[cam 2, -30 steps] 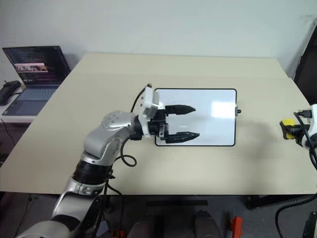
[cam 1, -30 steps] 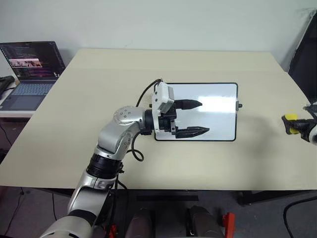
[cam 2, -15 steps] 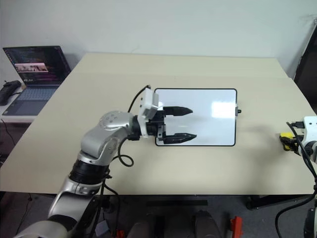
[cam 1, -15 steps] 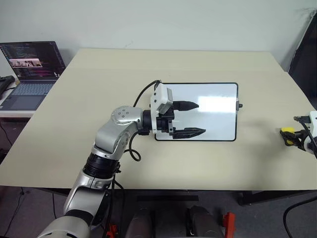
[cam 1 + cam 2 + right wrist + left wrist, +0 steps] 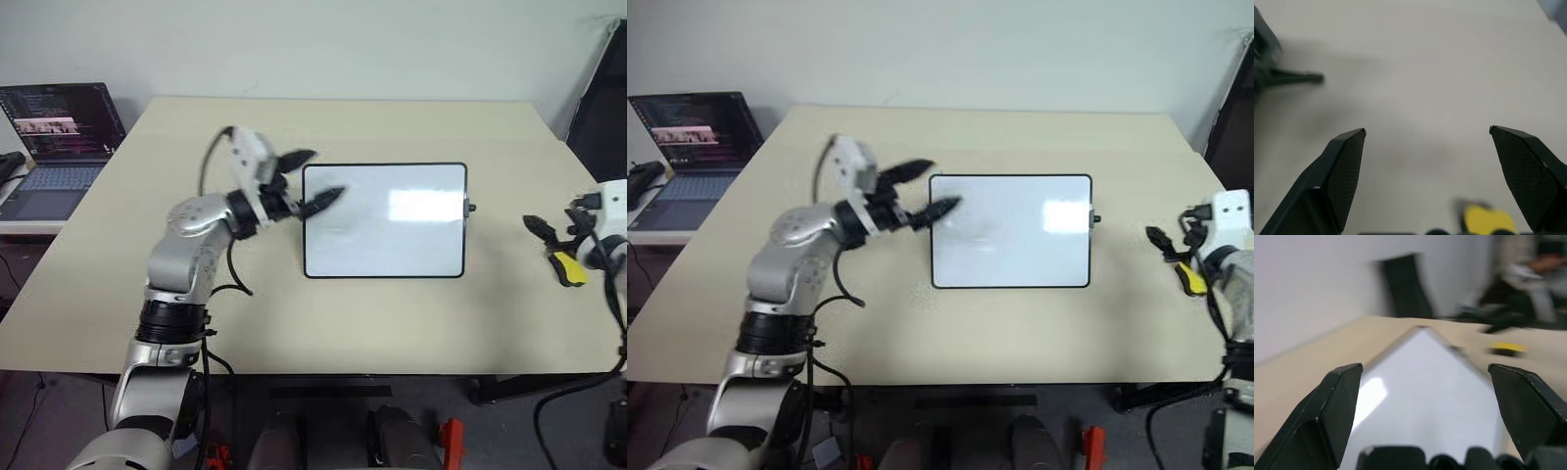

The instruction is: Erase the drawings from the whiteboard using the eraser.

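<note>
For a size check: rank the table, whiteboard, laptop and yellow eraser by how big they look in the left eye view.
1. The beige rectangular table, largest.
2. The glossy white whiteboard with thin black frame.
3. The open dark laptop, cut off by the picture's edge and farther away, so its place is unsure.
4. The small yellow block eraser, smallest.

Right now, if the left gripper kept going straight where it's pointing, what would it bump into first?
Probably nothing soon. The left gripper, fingers open, points across the whiteboard from above its left edge. Farther along lies the yellow eraser, though depth is hard to judge.
</note>
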`<state>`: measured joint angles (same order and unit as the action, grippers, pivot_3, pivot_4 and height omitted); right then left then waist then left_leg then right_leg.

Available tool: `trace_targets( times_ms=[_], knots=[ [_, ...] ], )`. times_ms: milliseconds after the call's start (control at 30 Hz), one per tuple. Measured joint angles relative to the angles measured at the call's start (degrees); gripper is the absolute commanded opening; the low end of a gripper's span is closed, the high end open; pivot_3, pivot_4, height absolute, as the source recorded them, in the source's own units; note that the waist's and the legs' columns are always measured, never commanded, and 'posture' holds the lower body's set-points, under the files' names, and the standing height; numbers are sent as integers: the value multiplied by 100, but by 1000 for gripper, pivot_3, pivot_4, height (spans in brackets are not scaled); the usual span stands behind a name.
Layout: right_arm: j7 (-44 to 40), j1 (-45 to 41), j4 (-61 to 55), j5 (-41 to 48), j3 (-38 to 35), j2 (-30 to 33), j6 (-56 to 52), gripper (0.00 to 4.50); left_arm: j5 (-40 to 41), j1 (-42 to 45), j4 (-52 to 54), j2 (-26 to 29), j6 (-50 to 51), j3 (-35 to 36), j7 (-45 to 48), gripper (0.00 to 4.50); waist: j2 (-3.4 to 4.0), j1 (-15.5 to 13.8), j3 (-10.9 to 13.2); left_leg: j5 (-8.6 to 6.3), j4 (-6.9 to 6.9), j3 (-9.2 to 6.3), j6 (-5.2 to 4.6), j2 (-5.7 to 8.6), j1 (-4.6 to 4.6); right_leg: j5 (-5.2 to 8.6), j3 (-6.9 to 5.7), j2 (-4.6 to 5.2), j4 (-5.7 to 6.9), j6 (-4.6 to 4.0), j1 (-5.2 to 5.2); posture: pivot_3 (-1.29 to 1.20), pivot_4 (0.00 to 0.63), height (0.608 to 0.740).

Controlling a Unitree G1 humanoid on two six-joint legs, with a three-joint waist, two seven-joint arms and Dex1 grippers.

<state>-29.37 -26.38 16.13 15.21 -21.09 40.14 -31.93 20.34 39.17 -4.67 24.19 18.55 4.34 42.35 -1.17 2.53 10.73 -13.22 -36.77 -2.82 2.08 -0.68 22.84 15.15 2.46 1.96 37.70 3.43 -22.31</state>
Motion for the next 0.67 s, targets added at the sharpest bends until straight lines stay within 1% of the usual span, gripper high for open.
trace_targets(
  times_ms=[33,100,233,400,533,667],
  knots=[
    [165,34,187,-9,-22,-223,235,4407,-143,-93,-150,-5,-109,213,-411,4500,0,-11,0,0,1,2,0,3,3,-11,1,5,-1,-18,-1,0,150,740],
    [363,102,586,-3,-84,-580,706,4407,-339,-350,-334,-140,-298,553,-1090,4500,1,-48,0,-1,2,6,1,8,5,-11,3,14,-3,-14,-3,0,150,740],
    [513,332,912,-11,-91,-934,1412,4407,-639,-902,-912,-562,-697,697,-1868,4500,1,-119,0,-3,1,3,6,14,11,-10,-2,22,-2,-10,-5,0,150,740],
    [690,331,784,-12,-8,-1148,1766,4407,-1034,-794,-2017,-661,-1468,503,-2052,4500,1,-116,0,-3,-6,1,7,15,4,-10,-6,19,7,-10,0,0,150,740],
    [806,192,931,-58,71,-1199,1865,4407,-1260,-576,-2867,-912,-2005,274,-2048,4500,1,-100,0,-3,-6,4,7,17,5,-10,-4,20,7,-10,-1,0,150,740],
    [812,71,1169,-58,80,-1156,1907,4407,-1307,-522,-3203,-1085,-2257,122,-2044,4500,1,-90,0,-3,1,2,7,15,5,-10,-6,19,5,-10,-2,0,150,740]
  ],
)
